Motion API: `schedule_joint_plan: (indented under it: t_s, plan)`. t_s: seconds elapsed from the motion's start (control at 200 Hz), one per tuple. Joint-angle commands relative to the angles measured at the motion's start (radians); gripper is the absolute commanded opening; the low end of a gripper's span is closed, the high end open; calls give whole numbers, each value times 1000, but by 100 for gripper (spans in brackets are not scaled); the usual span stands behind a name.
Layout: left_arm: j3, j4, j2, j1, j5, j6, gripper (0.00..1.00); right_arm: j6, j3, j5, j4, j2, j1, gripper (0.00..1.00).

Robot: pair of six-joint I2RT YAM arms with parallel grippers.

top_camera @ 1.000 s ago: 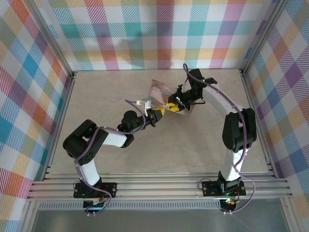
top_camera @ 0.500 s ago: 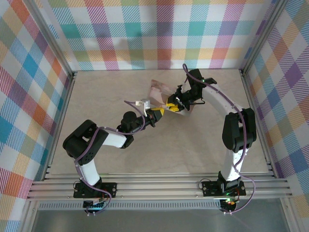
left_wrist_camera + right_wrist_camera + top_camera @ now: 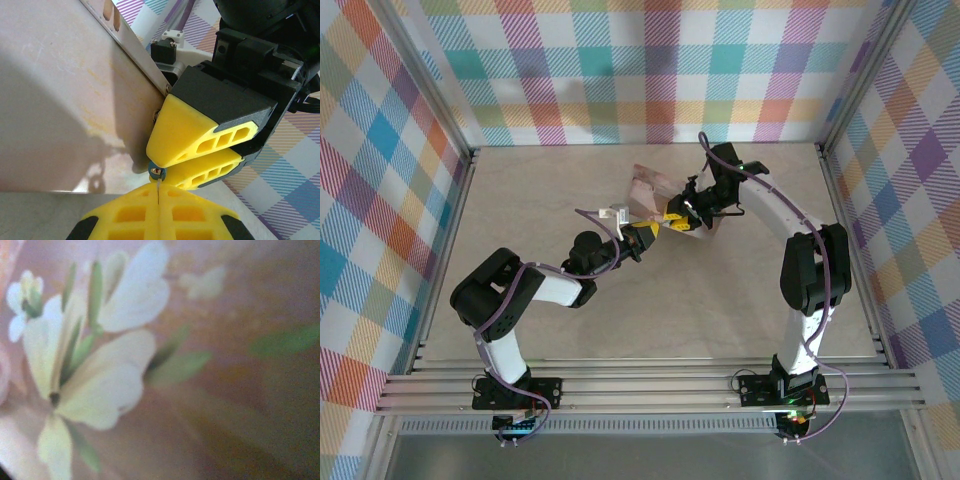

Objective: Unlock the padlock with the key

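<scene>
Your right gripper [image 3: 161, 167] pinches the padlock [image 3: 156, 172] at its fingertips, mid-table and just beside the pink box [image 3: 645, 187]. Your left gripper [image 3: 158, 192] is pressed together on the key [image 3: 158, 184], whose tip meets the padlock. Judge insertion as barely begun; turning the key and freeing the shackle are left.

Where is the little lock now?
In the left wrist view, the lock sits mid-frame, pinched by the right gripper, just above the left gripper, beside the pink box.
</scene>
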Motion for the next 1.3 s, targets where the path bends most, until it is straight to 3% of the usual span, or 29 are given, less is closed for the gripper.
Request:
schedule_joint_plan:
  t_s: [0.0, 0.95, 1.295]
  plan:
    - [-12, 74, 18, -7, -9, -11, 0, 21, -14, -91, 2, 2, 14, 0]
    - [-31, 86, 46, -11, -3, -123, 0, 52, -59, -85, 64, 5, 14, 0]
    - [-37, 94, 11, -12, -23, -77, 0, 56, -50, -98, 58, 3, 14, 0]
